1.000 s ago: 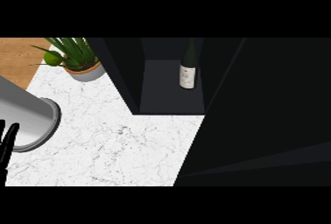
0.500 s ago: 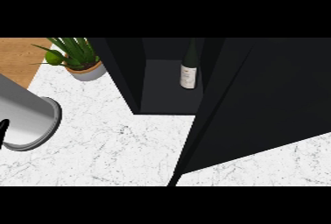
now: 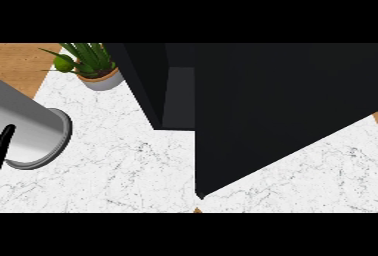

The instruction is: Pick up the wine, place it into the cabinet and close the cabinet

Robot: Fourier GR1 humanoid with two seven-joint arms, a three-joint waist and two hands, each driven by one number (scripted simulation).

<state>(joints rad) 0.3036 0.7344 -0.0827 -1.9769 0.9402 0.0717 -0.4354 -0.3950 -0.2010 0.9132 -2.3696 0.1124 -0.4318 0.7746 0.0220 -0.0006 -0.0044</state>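
The dark cabinet (image 3: 148,80) stands at the back of the white marble counter (image 3: 118,170). Its big black door (image 3: 280,110) is swung most of the way across the opening, leaving only a narrow grey strip of the inside (image 3: 181,95) in sight. The wine bottle is hidden behind the door. A grey cylinder stands at the left edge, and only a thin black sliver of the left hand (image 3: 6,144) shows there, well away from the cabinet. My right hand shows nowhere.
A green plant in a small pot (image 3: 96,70) sits at the back left, beside the cabinet's left wall. Brown wood (image 3: 22,60) lies beyond the counter's left edge. The door's lower corner (image 3: 201,195) reaches near the counter's front edge.
The cabinet door has swung further left across the opening. The wine bottle, seen inside earlier, is now covered. The grey cylinder has not moved.
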